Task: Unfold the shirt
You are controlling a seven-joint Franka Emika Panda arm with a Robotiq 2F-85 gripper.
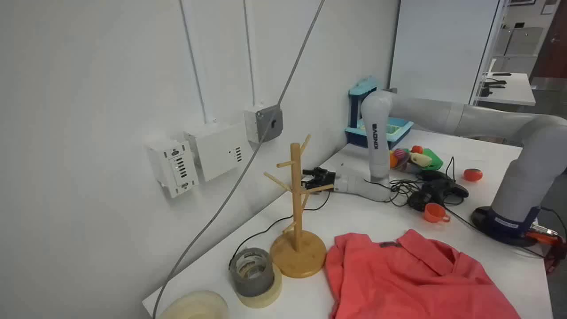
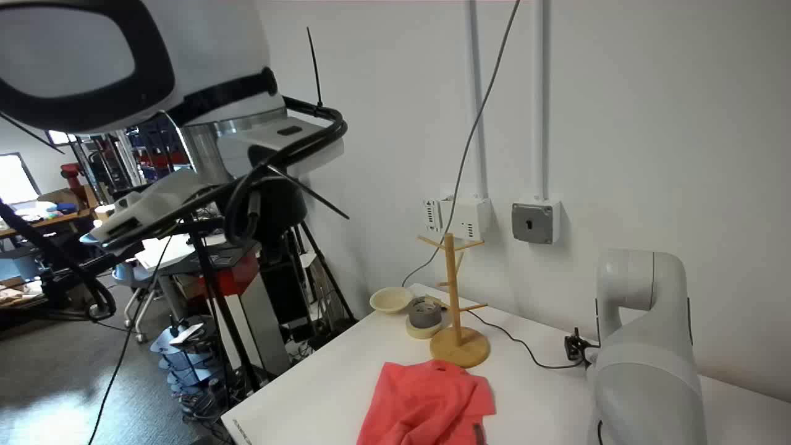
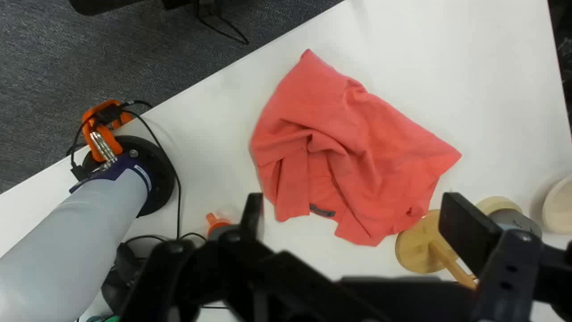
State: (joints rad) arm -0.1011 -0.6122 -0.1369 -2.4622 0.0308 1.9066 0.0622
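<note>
While the gripper (image 3: 356,212) is hanging wide and empty, the salmon-red shirt (image 3: 353,147) is lying rumpled on the white bench (image 3: 491,80).

In the wrist view it is spreading ahead of the gripper and well below; the edge with the dark label (image 3: 321,210) is facing the gripper. No clear long axis is showing, so the grasp is probably depending on reaching forward and down, without bumping the wooden mug tree (image 3: 413,248) standing just beside the shirt.
</note>
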